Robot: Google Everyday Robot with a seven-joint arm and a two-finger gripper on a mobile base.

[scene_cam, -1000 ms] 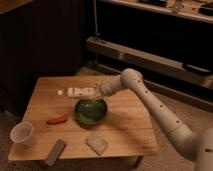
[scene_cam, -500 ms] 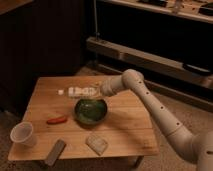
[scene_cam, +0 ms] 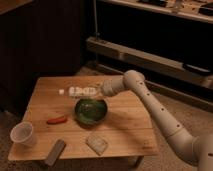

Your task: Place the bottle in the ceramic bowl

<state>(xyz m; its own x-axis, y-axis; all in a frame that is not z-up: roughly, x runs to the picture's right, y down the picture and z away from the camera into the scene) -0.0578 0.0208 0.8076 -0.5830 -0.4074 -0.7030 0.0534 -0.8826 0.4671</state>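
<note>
The bottle [scene_cam: 77, 91], small and clear with a white cap at its left end, is held in the air by my gripper, above the wooden table [scene_cam: 125, 131]. The ceramic bowl [scene_cam: 91, 110] is round, glossy dark green, and sits mid-table with nothing in it. My gripper [scene_cam: 101, 90] is closed on the bottle's right end, above the bowl's far rim. The white arm reaches in from the lower right.
A white plastic cup [scene_cam: 22, 134] stands at the front left. A grey bar [scene_cam: 55, 152] lies at the front edge. A red-orange item [scene_cam: 56, 120] lies left of the bowl, a pale packet [scene_cam: 97, 143] in front of it. Dark shelving stands behind.
</note>
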